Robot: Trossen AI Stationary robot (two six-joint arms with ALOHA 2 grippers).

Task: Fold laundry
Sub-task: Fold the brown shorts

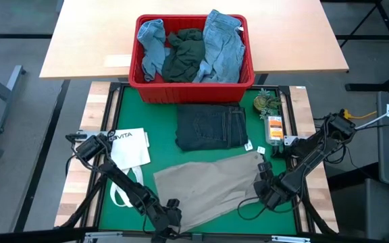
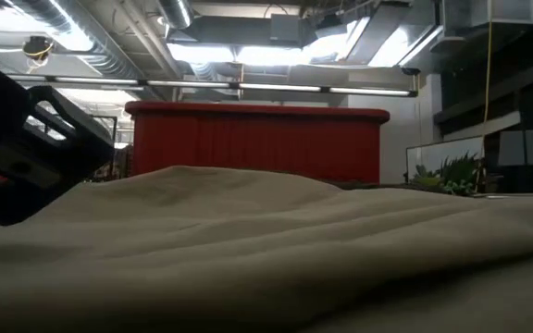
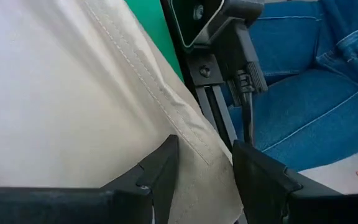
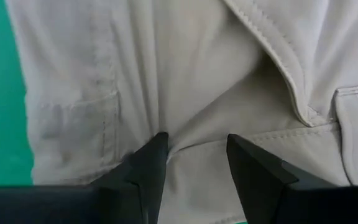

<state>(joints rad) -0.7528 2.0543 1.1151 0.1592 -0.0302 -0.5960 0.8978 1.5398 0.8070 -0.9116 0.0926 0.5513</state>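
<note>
Beige trousers (image 1: 208, 185) lie spread flat on the green mat (image 1: 147, 115) near the front edge. My left gripper (image 3: 204, 155) is at their near left end, open, with one finger on each side of the stitched hem corner (image 3: 197, 134). My right gripper (image 4: 194, 146) points down over the waistband end (image 1: 258, 169) at the right, open, with a pucker of cloth between its tips. Dark folded jeans (image 1: 211, 127) lie behind the trousers. A red basket (image 1: 193, 86) holds light blue (image 1: 221, 40) and dark green (image 1: 184, 54) pieces. My left gripper's fingers (image 3: 160, 168) stand astride the trouser hem, slanting down from the near side; I cannot tell whether they touch the cloth. My right gripper's fingertips (image 4: 154, 149) sit at the cloth by the waistband seam (image 4: 272, 134) from above; whether they touch it I cannot tell.
A white tote bag (image 1: 130, 148) lies on the mat left of the trousers. A small plant (image 1: 267, 102) and an orange-labelled item (image 1: 274, 128) stand at the mat's right side. The red basket blocks the far edge. A black frame post (image 3: 210, 81) rises just past the left gripper.
</note>
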